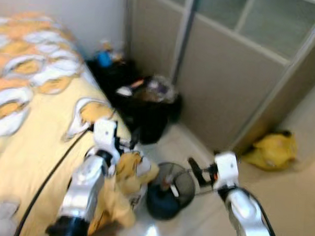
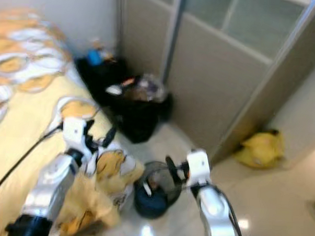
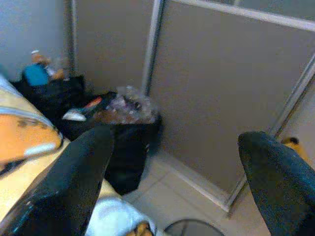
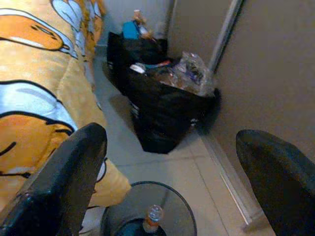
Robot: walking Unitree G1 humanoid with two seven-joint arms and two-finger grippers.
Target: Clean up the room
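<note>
Left eye view: a bedroom corner is seen from above, somewhat blurred. A bed (image 1: 26, 138) with a yellow cover printed in white and orange is placed on the robot's left, and its blanket (image 1: 124, 175) is draped over the bed's edge toward the floor. A full black rubbish bag (image 1: 147, 109) is stood on the pale tiled floor against a grey sliding door (image 1: 227, 84), with clear plastic and other scraps heaped at its mouth. A second black bag (image 1: 109, 74) is set behind it in the corner, with a blue item on top. A round wire bin (image 1: 170, 189) is stood on the floor just beside the hanging blanket, and a small bottle with an orange cap (image 4: 153, 216) is seen upright inside it in the right wrist view. A yellow bag (image 1: 271, 150) is left on the floor farther right, by the door frame.

The left gripper (image 1: 129, 143) is held above the bed's edge, just over the blanket, and its two black fingers (image 3: 74, 182) are spread wide apart with nothing between them. The right gripper (image 1: 197, 173) is held over the wire bin's far rim; its fingers (image 4: 64, 182) are likewise parted and nothing is held.
</note>
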